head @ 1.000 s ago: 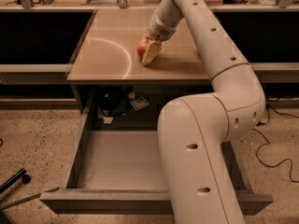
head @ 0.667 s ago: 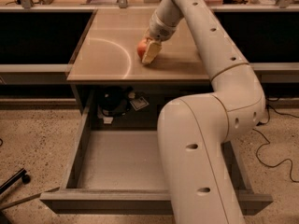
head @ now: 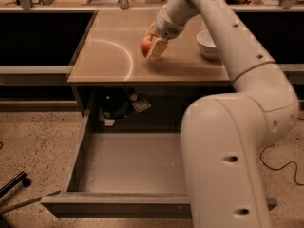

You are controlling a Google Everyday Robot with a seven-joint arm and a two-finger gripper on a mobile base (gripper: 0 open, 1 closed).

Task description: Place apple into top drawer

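Pincer (head: 152, 48) clasps apple (head: 144, 45) (over tabletop (head: 104, 56)).

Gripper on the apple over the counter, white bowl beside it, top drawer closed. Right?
No: the top drawer is pulled open, as the camera view shows. The rest holds: the gripper grips the apple over the counter, white bowl beside it.

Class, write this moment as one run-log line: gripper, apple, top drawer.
gripper: above countertop, jaws shut on apple | apple: in jaws, not in drawer | top drawer: pulled open, visible floor bare
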